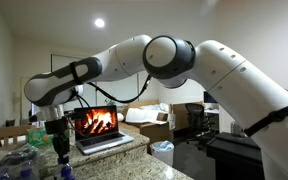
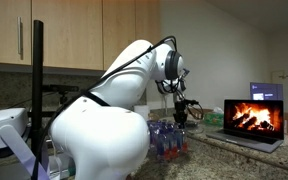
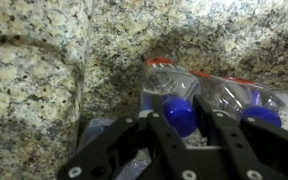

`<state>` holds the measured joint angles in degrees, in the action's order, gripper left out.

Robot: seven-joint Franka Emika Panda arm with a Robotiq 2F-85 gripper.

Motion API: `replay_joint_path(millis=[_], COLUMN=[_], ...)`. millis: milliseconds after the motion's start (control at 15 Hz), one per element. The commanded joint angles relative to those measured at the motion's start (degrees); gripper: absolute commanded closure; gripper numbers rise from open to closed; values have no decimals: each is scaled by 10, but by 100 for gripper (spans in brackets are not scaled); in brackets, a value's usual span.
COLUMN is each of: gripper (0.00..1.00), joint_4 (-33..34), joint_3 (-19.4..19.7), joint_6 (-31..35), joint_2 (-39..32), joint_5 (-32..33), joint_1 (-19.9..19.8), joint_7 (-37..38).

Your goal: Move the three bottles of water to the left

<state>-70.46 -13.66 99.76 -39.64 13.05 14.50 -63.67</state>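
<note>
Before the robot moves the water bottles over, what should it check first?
1. Jaws shut on a bottle: ok. In the wrist view they close around one blue cap.
2. All three bottles of water together: ok. Three blue caps sit side by side.
3. Bottles lifted off the granite counter: cannot tell.
4. The laptop out of the way: ok. It stands apart from the bottles.
5. Room to the left: cannot tell. The robot arm hides much of the counter.
</note>
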Motion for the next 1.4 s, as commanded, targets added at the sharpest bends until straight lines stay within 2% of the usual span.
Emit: replay_joint_path(millis=[0, 800, 1333], gripper=[85, 85, 85], joint_4=[-81, -223, -255], joint_3=[-4, 0, -2], joint_6=[56, 165, 172], joint_2=[44, 145, 161], joint_5=[-6, -29, -44], joint_1=[-9, -22, -31], joint_7=[12, 39, 28])
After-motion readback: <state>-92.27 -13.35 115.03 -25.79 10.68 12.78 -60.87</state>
